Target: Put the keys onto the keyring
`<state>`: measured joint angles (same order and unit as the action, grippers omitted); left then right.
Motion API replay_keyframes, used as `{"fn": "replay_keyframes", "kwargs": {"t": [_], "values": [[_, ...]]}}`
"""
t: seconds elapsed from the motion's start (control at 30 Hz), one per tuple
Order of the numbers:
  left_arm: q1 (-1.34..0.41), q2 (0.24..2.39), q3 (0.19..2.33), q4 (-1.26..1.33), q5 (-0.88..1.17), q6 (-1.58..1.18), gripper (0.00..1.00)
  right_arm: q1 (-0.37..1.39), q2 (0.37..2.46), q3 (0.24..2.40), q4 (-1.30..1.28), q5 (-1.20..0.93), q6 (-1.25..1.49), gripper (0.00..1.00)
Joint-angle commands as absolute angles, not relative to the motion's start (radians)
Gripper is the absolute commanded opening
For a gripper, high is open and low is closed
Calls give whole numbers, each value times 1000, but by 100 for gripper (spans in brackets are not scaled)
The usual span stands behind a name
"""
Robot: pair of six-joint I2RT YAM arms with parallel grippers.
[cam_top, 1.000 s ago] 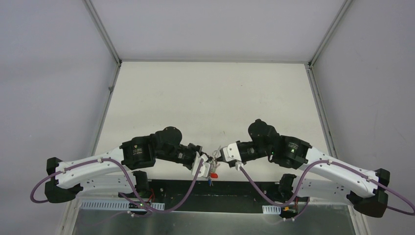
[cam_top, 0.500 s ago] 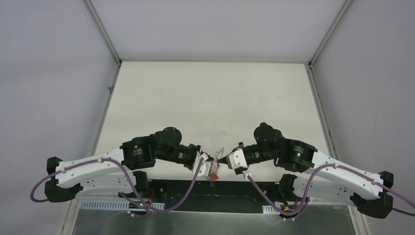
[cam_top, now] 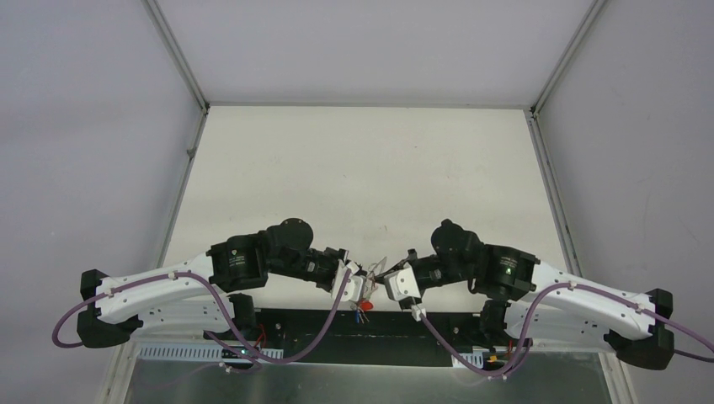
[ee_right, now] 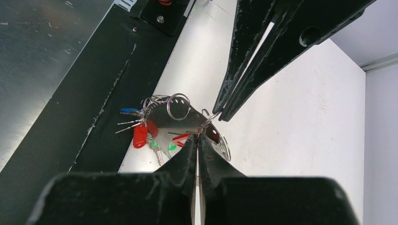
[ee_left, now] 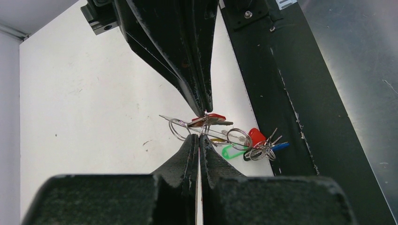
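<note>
My left gripper [cam_top: 357, 283] and right gripper [cam_top: 383, 279] meet tip to tip over the table's near edge. In the left wrist view the left gripper [ee_left: 199, 137] is shut on the flat metal keyring [ee_left: 220, 136], seen edge-on. The right gripper's fingertips [ee_left: 205, 111] pinch from above at a red-headed key [ee_left: 214, 117]. Small split rings [ee_left: 239, 136] and keys with red [ee_left: 256, 136], green [ee_left: 229, 151] and blue [ee_left: 280, 146] heads hang on the keyring. In the right wrist view the right gripper [ee_right: 199, 134] is shut on the red-headed key [ee_right: 180, 139], with the left fingertips [ee_right: 220, 114] just above.
The bunch of keys [cam_top: 365, 300] hangs over the white table's [cam_top: 362, 177] near edge. A black strip [ee_left: 281, 70] and a metal plate [ee_left: 356, 70] lie just beyond that edge. Grey walls stand on both sides.
My right gripper drew back slightly to the right, then came in lower and closer to the left gripper's tips. The left arm has stayed nearly still.
</note>
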<state>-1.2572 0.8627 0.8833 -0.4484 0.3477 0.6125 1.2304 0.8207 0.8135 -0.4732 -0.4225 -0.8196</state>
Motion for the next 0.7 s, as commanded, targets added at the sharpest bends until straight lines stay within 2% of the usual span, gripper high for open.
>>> {"fn": "replay_keyframes", "kwargs": {"t": [0.0, 0.13, 0.2, 0.27, 0.37, 0.47, 0.6, 0.67], "values": [[-1259, 844, 899, -373, 346, 601, 0, 1250, 804, 796, -467, -379, -840, 8], [-1259, 842, 899, -372, 341, 597, 0, 1254, 780, 793, -442, -375, -808, 44], [-1259, 843, 899, -367, 339, 592, 0, 1255, 760, 791, -425, -365, -785, 56], [-1259, 844, 897, -357, 339, 584, 0, 1255, 737, 791, -402, -342, -758, 62], [-1259, 846, 891, -331, 329, 560, 0, 1254, 708, 789, -347, -294, -697, 60], [-1259, 840, 875, -279, 296, 514, 0, 1256, 689, 788, -298, -280, -643, 46], [-1259, 823, 823, -150, 252, 431, 0, 1254, 688, 788, -268, -276, -591, 42], [-1259, 811, 797, -96, 244, 404, 0, 1256, 690, 782, -264, -278, -578, 37]]}}
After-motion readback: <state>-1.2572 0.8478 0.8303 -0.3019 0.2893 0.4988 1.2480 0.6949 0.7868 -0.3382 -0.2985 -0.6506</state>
